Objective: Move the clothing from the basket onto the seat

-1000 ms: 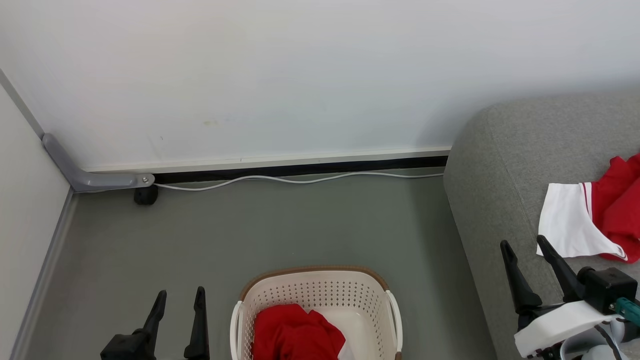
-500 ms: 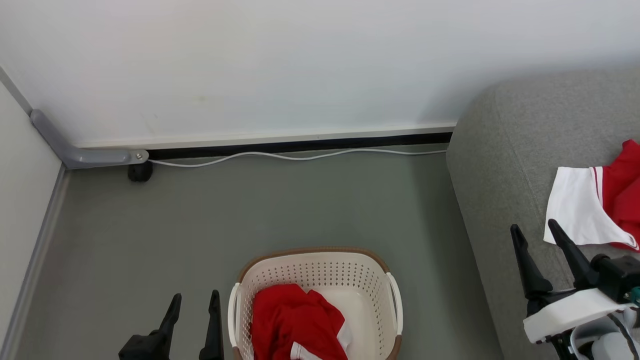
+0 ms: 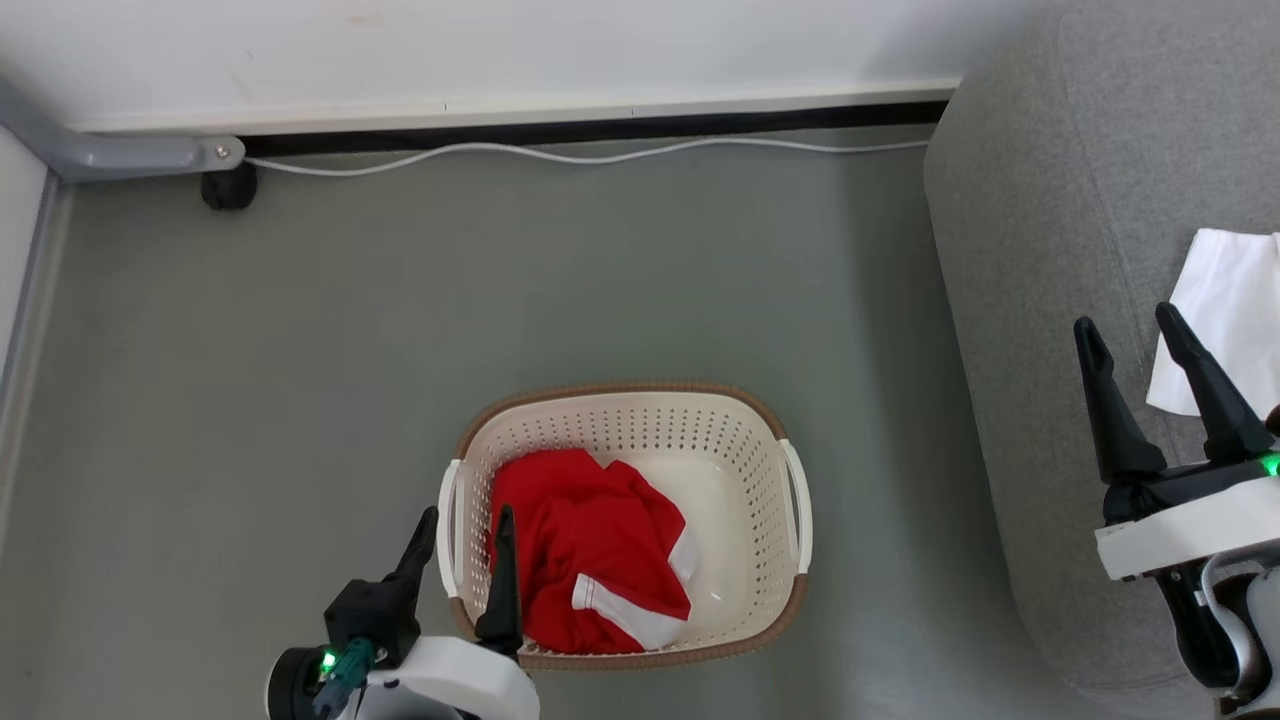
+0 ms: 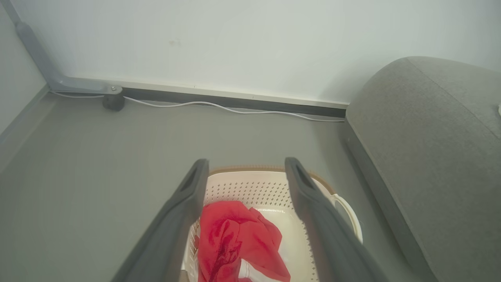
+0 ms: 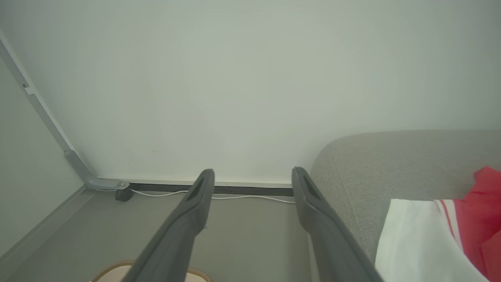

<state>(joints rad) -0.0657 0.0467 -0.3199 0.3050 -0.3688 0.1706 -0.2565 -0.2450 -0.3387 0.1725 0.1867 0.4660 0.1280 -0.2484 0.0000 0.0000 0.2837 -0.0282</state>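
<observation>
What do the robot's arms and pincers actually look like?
The left gripper and right gripper each have two long dark fingers tapering to points, mounted on a black block. Behind each sits a smooth white wrist shell with a small green light. The left wrist carries a teal plug; a pale cable loops beneath the right one.

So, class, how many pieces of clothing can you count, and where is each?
2. One red garment lies in the basket; one white-and-red garment lies on the sofa. Others may be hidden beneath the first.
</observation>
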